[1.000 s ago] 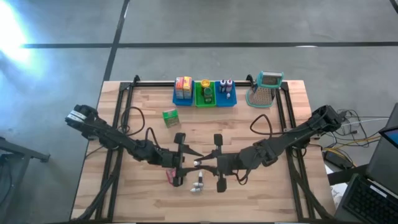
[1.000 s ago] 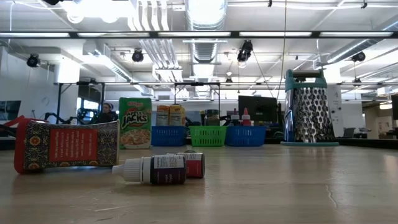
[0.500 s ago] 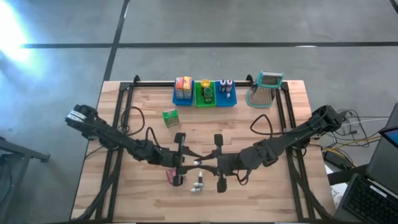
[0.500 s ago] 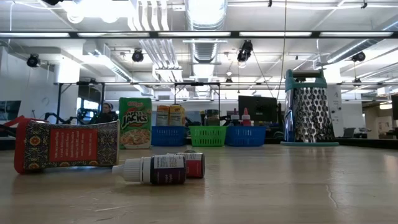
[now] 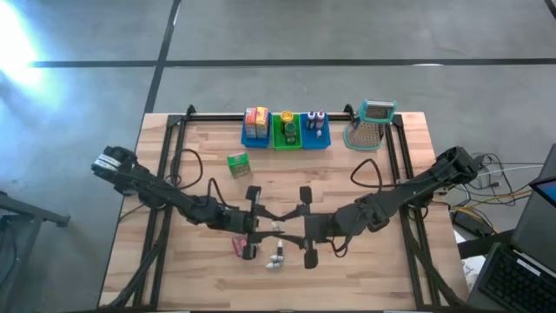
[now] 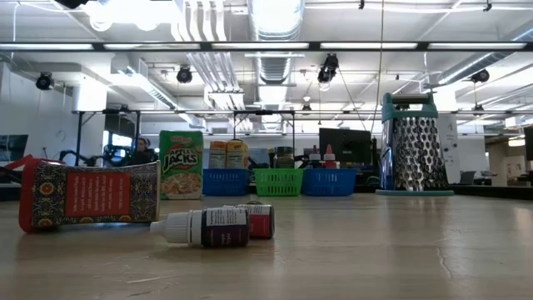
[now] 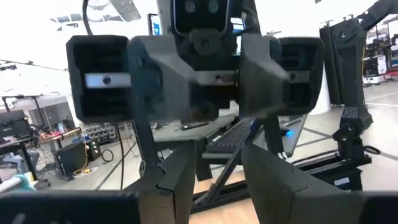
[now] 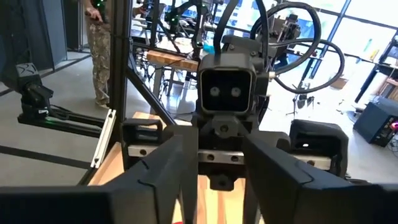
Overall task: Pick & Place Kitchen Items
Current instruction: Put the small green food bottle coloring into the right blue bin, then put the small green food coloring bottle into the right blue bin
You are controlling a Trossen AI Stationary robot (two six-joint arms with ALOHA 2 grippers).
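I have both arms drawn in to mid-table, the left gripper (image 5: 267,228) and the right gripper (image 5: 286,230) nose to nose above the boards, each wrist camera filled by the other arm's head. A small pale speck sits between their tips in the high view, but I cannot say what it is or whether either arm has it, and each gripper stands part open. What matters for my next reach is the purple-labelled bottle (image 6: 208,227): it lies on its side on the table (image 5: 365,278) just nearer the front edge than the two grippers, and about midway between them, so neither arm is clearly closer. Its long axis runs across the table, cap toward the left arm's side (a small red-labelled item (image 6: 261,221) lies right behind it, touching or nearly so). My judgement is that a grip wants to come down across that axis. The pink-red packet (image 6: 87,197) lies just beside the bottle on the left arm's side, the green cereal box (image 5: 239,163) stands farther back, and more goods sit in the bins (image 5: 286,142) beside the grater (image 5: 372,126).
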